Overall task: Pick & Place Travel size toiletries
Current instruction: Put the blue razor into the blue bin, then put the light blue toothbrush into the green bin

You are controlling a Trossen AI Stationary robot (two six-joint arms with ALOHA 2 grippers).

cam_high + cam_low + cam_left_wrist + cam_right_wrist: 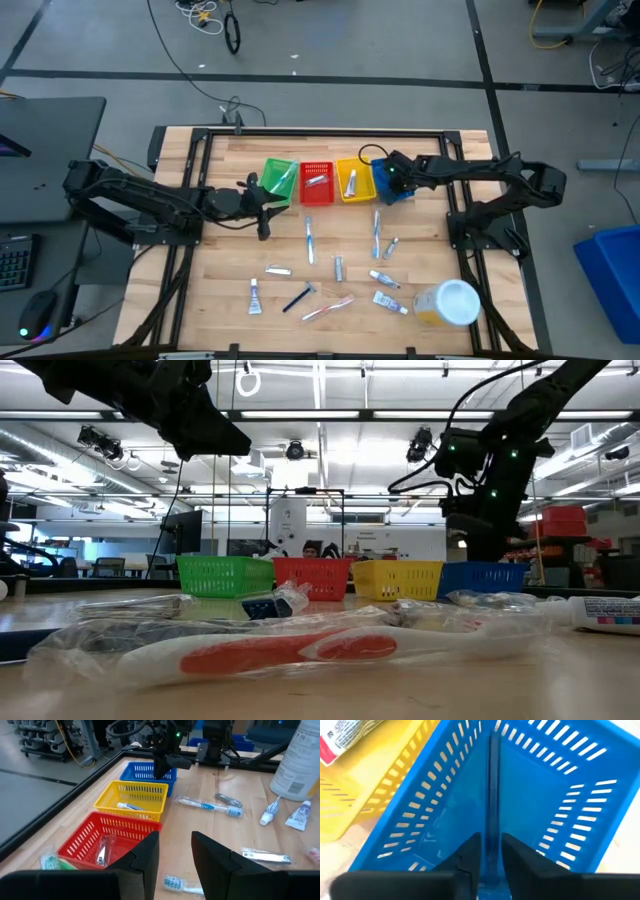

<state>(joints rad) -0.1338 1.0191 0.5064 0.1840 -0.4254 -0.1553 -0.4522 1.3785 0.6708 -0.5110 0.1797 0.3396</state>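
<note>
Right fingers gripping blue toothbrush over blue basket — left fingers open, empty

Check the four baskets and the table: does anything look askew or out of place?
The large jar lies on its side at the table's near right corner. Otherwise nothing stands out: the baskets sit in a row, and the toiletries lie scattered, unsorted.

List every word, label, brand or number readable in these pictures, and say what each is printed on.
None can be read for certain.
Large jar: lines of dark print on its label, too small to read.
Small tube: blue print, blurred.
Tube in the yellow basket: red and dark lettering, too blurred to read.
Tubes on the table: markings too small.
Blue basket: no print.
</note>
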